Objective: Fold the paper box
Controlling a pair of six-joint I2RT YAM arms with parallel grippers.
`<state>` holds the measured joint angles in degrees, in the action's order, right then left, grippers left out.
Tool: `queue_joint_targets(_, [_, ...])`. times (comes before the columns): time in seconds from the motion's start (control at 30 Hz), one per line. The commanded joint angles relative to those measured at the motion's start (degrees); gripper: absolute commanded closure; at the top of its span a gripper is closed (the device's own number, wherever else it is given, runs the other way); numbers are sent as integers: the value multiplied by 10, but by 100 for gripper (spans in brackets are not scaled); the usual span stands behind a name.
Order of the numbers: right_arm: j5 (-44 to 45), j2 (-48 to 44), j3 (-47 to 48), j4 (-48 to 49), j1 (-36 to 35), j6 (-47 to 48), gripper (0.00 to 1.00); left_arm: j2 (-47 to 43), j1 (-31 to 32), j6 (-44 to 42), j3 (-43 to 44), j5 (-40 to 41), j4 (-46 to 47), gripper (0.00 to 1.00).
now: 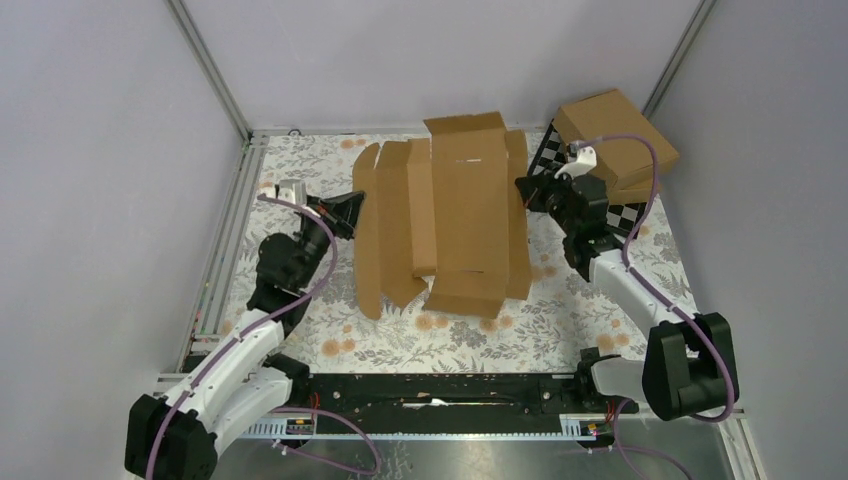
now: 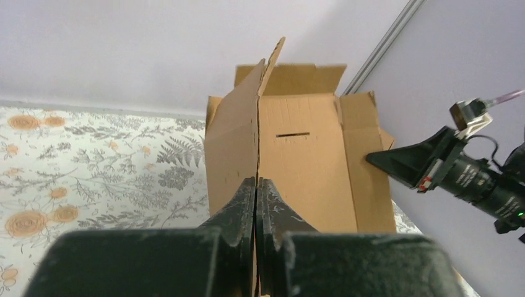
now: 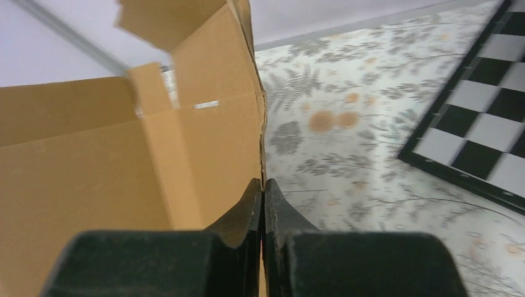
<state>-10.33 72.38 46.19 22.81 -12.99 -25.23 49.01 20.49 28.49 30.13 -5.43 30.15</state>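
The paper box is a brown cardboard blank with flaps, held up above the table, its side panels partly raised. My left gripper is shut on the edge of its left side panel, which stands upright between the jaws. My right gripper is shut on the edge of the right side panel, which stands up between its fingers. In the left wrist view the slot in the base panel shows, and the right gripper is at the box's far side.
Two ready-made cardboard boxes are stacked at the back right on a black-and-white checkerboard, also in the right wrist view. A floral cloth covers the table. Grey walls and a metal frame enclose the space.
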Motion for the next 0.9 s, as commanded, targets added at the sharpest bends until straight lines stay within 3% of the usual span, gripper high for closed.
queue_joint_targets(0.0, [72,8,-75,165,-15,51,100,-26,41,-61,-50,44,76,100])
queue_joint_targets(0.23, [75,2,-151,202,-21,72,100,-66,90,-85,-79,82,39,100])
queue_joint_targets(0.47, [146,-25,-188,199,-21,50,88,-102,135,-116,-70,110,-8,100])
queue_joint_targets(0.7, [148,-73,-167,112,-21,56,64,-119,175,-153,-56,154,-43,100])
queue_joint_targets(0.8, [112,-84,-128,36,-20,60,32,-127,184,-163,-57,165,-44,100])
queue_joint_targets(0.87, [63,-82,-92,-22,-20,68,19,-130,187,-167,-61,166,-41,100])
